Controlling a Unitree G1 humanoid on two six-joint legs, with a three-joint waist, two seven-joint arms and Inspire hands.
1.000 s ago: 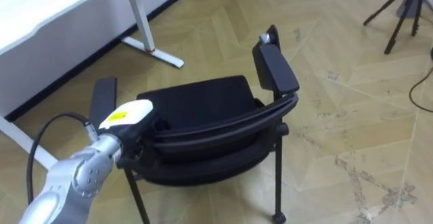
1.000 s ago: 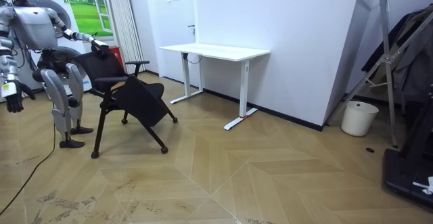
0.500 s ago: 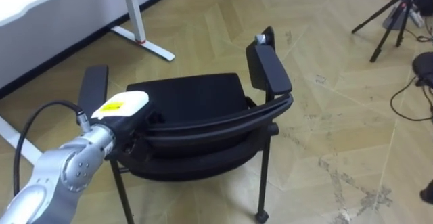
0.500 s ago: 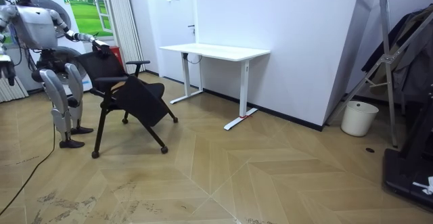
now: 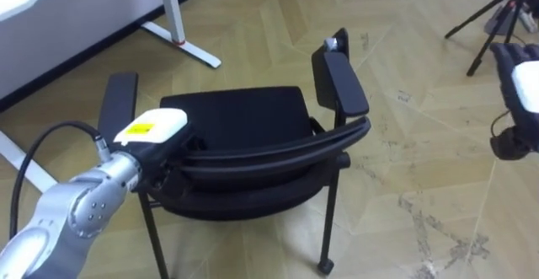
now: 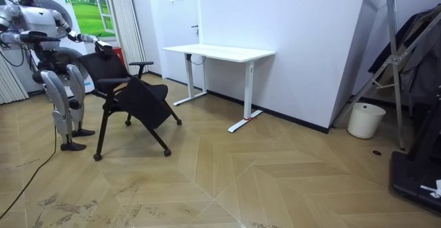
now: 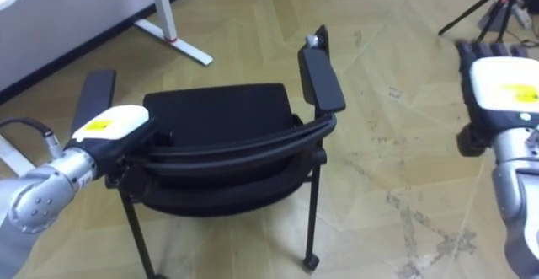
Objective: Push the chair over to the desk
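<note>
A black chair [image 5: 240, 120] with two armrests stands on the wooden floor right in front of me, its curved backrest [image 5: 278, 148] nearest to me. My left hand [image 5: 153, 132] rests on the backrest's left end, its dark fingers curled over the top rim. At the right my right hand [image 7: 498, 89] is raised in the air, apart from the chair, with its fingers straight. In the room view I stand behind the chair [image 6: 131, 96] at the room view's left.
A white desk [image 5: 50, 9] on a metal leg [image 5: 178, 39] stands beyond the chair to the left. A tripod [image 5: 487, 13] stands at the far right. In the room view a white bin [image 6: 365, 120] sits by the wall.
My right arm has swung up from my side, and the hand has come into sight at the right. The left hand stays on the backrest; the camera shifted slightly.
</note>
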